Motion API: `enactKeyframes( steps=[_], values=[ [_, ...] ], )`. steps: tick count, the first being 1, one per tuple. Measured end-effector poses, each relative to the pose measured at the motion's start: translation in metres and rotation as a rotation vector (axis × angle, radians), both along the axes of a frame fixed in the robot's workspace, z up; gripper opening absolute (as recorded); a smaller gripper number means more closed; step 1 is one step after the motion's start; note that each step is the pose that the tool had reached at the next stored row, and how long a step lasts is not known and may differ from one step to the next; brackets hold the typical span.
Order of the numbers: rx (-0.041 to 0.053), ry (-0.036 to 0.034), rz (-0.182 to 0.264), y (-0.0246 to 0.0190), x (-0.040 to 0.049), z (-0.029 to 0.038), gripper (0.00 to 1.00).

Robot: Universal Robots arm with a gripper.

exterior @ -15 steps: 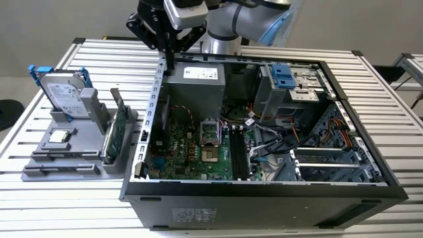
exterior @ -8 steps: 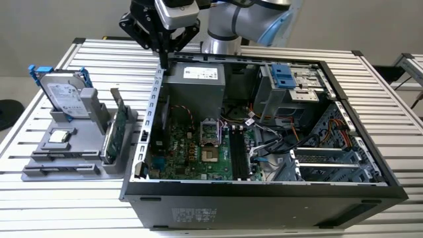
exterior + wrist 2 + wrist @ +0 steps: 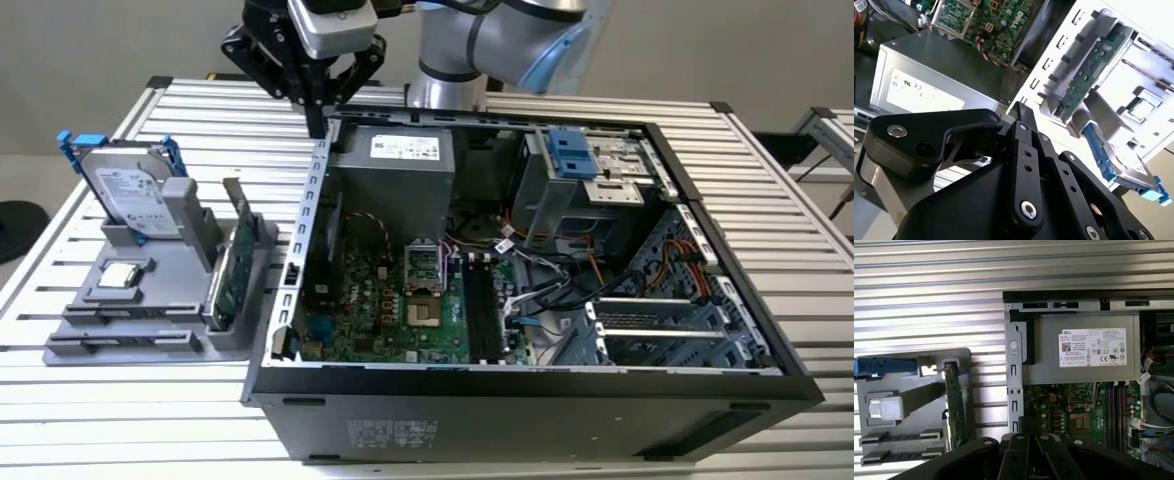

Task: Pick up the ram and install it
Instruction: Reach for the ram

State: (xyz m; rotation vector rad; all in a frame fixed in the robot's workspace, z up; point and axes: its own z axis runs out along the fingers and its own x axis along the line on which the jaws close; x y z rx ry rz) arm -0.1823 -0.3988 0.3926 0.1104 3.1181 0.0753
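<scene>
My gripper (image 3: pixel 316 125) hangs high over the back corner of the open computer case (image 3: pixel 534 385) on the exterior view's left, between the case wall and the grey parts holder (image 3: pixel 94 345). Its black fingers meet at a point in the second wrist view (image 3: pixel 1021 109) and look shut, with nothing seen between them. The ram is out of view: I cannot pick it out in the holder's narrow front slots (image 3: pixel 899 440) or in the dark memory slots (image 3: pixel 477 305) on the motherboard (image 3: pixel 1054 415).
The holder carries a silver hard drive with blue rails (image 3: pixel 134 190), an upright green expansion card (image 3: pixel 234 265) and a small square chip (image 3: pixel 123 275). A grey power supply (image 3: pixel 1079 355) fills the case's rear corner. Cables (image 3: pixel 561 270) cross the case interior.
</scene>
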Motion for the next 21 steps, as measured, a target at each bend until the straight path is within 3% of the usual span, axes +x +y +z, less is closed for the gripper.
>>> enactKeyframes(
  steps=[21],
  values=[
    [0.0002,0.0,0.0,0.0,-0.0314,0.0,0.0]
  ],
)
